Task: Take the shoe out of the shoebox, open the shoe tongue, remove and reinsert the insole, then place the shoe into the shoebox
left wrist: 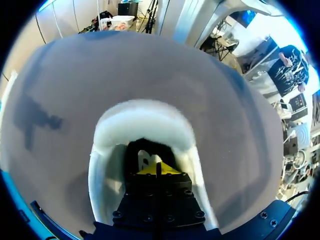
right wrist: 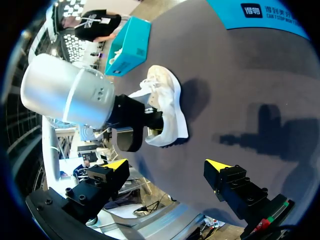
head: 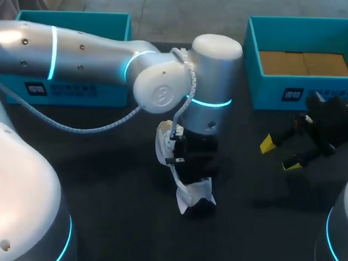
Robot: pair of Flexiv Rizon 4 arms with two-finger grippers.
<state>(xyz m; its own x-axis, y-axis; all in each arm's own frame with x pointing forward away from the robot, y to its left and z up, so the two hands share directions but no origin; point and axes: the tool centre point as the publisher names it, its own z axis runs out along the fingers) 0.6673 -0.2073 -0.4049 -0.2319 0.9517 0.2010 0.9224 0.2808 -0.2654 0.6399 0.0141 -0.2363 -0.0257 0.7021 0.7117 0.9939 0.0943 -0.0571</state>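
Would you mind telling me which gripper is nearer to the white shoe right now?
Left. The left gripper sits inside the opening of the white shoe; the right gripper hangs open well off to its right, touching nothing.

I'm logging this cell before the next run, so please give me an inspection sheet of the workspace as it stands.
Surface: dark table, bare apart from the items below.
Job's things: white shoe out on the table; teal left shoebox and teal right shoebox, the right one with brown card inside.
Clutter: nothing seen.
Grippers: left gripper down inside the shoe's opening, fingers together; right gripper open above the table, holding nothing.
Cables: spiral-wrapped cable hanging along the left arm.
Surroundings: nothing seen reaching over the table.
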